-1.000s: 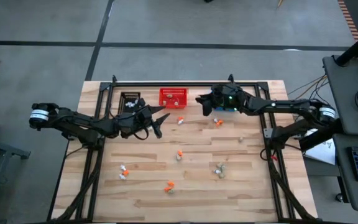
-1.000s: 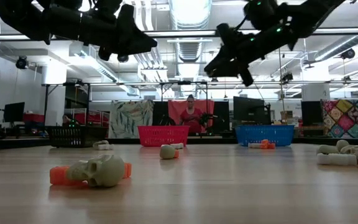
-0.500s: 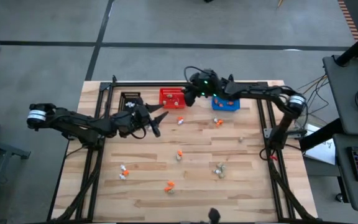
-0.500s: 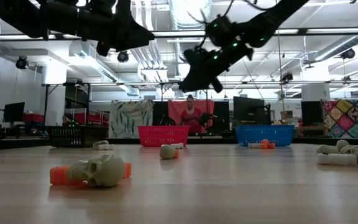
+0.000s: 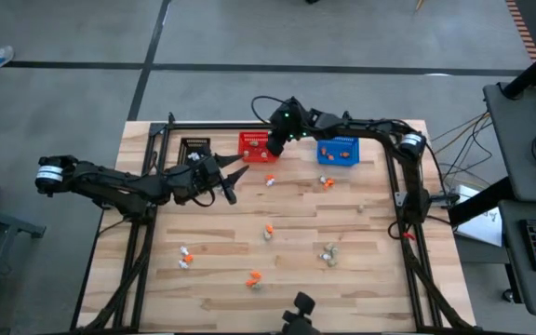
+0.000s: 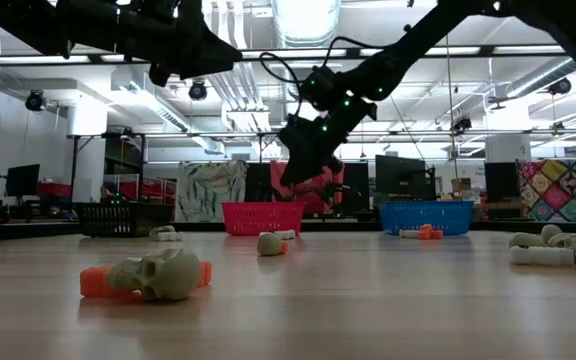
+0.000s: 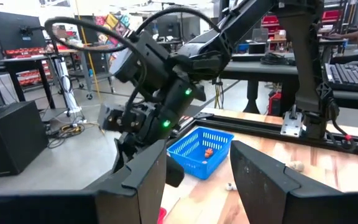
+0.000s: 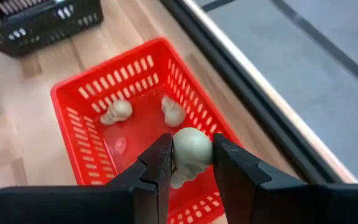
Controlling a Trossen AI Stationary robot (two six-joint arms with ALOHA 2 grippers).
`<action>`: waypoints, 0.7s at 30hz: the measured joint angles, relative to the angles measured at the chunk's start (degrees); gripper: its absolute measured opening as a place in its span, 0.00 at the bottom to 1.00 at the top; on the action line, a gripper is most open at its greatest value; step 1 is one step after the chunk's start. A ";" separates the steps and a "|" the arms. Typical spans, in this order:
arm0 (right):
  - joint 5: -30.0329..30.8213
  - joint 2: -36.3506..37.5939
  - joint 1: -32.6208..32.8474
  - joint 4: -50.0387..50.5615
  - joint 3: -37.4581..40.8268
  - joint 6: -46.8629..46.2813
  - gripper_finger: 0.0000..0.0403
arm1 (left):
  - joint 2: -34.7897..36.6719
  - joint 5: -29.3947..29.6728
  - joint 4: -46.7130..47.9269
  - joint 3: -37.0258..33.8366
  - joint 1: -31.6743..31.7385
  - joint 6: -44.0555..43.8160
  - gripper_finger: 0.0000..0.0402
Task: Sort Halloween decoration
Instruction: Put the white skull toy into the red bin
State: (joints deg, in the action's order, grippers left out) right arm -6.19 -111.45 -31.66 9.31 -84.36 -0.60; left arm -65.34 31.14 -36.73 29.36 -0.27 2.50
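The right pincer (image 8: 191,163) grips a beige-grey skull trinket (image 8: 191,149) directly above the red basket (image 8: 79,102), probably to drop it beside the two similar skulls (image 8: 117,112) inside. The left pincer (image 5: 226,181) hangs unclenched and empty over the bench (image 5: 361,270), left of centre. Other trinkets (image 5: 268,230) lie scattered nearer. No readable writing shows.

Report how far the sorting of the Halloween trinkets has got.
Done: two beige skulls lie in the red basket, and orange pieces sit in the blue basket.

In hand: the right hand grips a third skull above the red basket. The left hand hovers open, near the black basket.

Left: several trinkets lie scattered on the table, such as the orange one.
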 joint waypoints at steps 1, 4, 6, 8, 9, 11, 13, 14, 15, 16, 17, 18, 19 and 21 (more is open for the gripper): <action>-0.28 -0.40 0.00 0.09 -0.04 0.81 0.24 | 0.00 0.00 0.08 0.00 0.00 0.00 0.40; -0.28 -1.03 0.13 1.22 -0.18 4.40 0.24 | -0.13 0.00 0.20 0.00 0.00 0.00 0.40; -0.29 -1.14 0.24 1.18 -0.16 5.91 0.24 | -0.15 -0.01 0.53 0.00 0.00 0.00 0.40; -0.29 -1.14 0.26 1.11 -0.10 6.27 0.24 | -0.15 -0.02 0.70 0.00 0.00 0.00 0.40; -0.27 -1.14 0.26 1.13 -0.10 6.22 0.24 | -0.15 -0.02 0.77 0.00 0.00 0.00 0.40; -0.27 -1.17 0.26 1.17 -0.10 6.00 0.24 | -0.15 -0.02 0.78 0.00 0.00 0.00 0.40; -0.27 -1.17 0.25 1.10 -0.10 5.40 0.24 | -0.15 -0.02 0.80 0.00 0.00 0.00 0.40; -0.27 -1.17 0.24 1.11 -0.10 5.15 0.24 | -0.15 -0.02 0.80 0.00 0.00 0.00 0.40; -0.27 -1.17 0.24 1.11 -0.07 5.13 0.24 | -0.17 -0.02 0.80 0.00 0.00 0.00 0.40; -0.25 -1.17 0.24 1.18 -0.03 5.12 0.25 | -0.17 -0.02 0.80 0.00 0.00 -0.01 0.40; -0.25 -1.17 0.26 1.26 0.01 5.09 0.25 | -0.17 -0.02 0.80 0.00 0.00 0.00 0.40; -0.25 -1.17 0.26 1.24 0.05 5.09 0.26 | -0.17 -0.02 0.80 0.00 0.00 0.00 0.40; -0.25 -1.17 0.28 1.24 0.05 5.09 0.27 | -0.17 -0.02 0.80 0.00 0.00 0.00 0.40; -0.25 -1.17 0.26 1.22 0.05 4.68 0.30 | -0.17 -0.02 0.82 0.00 0.00 0.00 0.40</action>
State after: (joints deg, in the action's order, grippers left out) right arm -6.44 -112.62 -31.40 10.52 -84.31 4.08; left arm -65.52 31.11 -35.90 29.36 -0.27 2.50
